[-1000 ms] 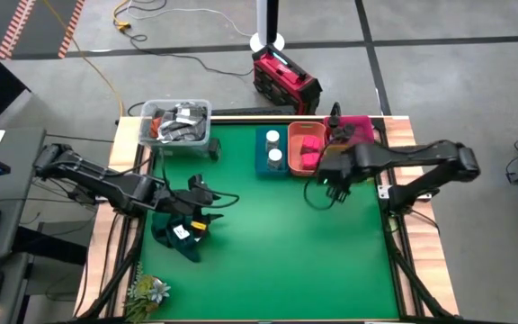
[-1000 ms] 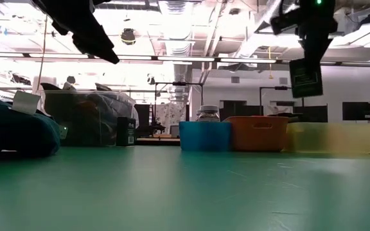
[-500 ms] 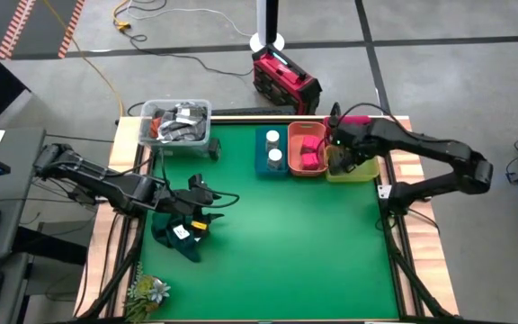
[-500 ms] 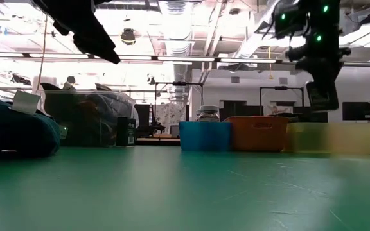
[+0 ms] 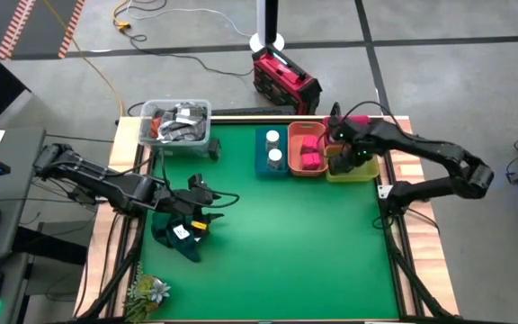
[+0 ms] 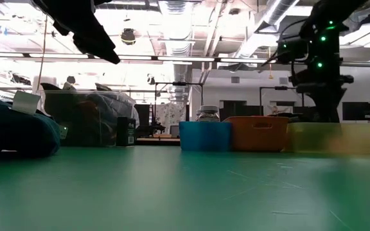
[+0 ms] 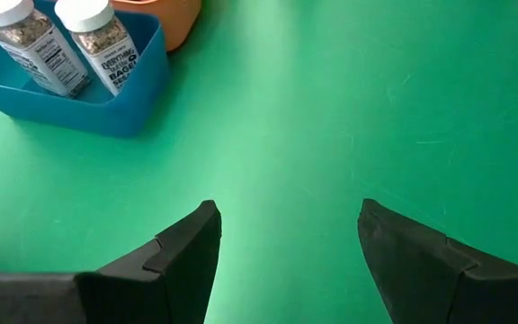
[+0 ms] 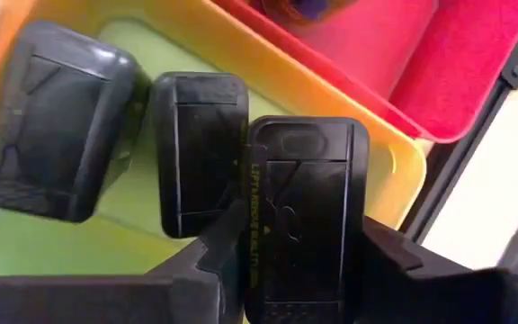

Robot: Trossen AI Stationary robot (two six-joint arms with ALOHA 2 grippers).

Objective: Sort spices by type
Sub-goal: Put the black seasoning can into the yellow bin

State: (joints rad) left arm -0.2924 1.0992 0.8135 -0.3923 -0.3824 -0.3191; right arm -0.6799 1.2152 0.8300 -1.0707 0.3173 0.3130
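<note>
My right gripper (image 8: 299, 234) points steeply down into the yellow bin (image 5: 358, 173) at the table's far right and is shut on a dark grey rectangular tin (image 8: 304, 202). Two more grey tins (image 8: 57, 135) (image 8: 200, 148) lie in that bin beside it. Left of it stand the orange bin (image 5: 306, 126) with red-pink boxes (image 5: 309, 160) and the blue bin (image 7: 79, 112) with two white-capped jars (image 7: 106, 49). My left gripper (image 7: 286, 211) hangs open over bare mat, above the dark green cloth (image 5: 176, 232). My right gripper pinches the tin by its two long sides (image 8: 257, 225) between the two fingers, coming from above and pointing steeply down. The tin's broad lid face is turned toward the wrist camera, next to the middle tin. Whether its underside rests on the bin's floor I cannot tell.
A magenta bin (image 5: 363, 122) sits behind the yellow one. A clear tub of grey clutter (image 5: 176, 124) stands at the far left, with a small dark container (image 5: 212, 149) beside it. The mat's middle and near half (image 5: 286, 243) are open green surface.
My right gripper has carried the grey tin from over the mat in front of the orange bin toward the table's far right, rolling about its own line, and has come down into the yellow bin. The left arm has kept still.
</note>
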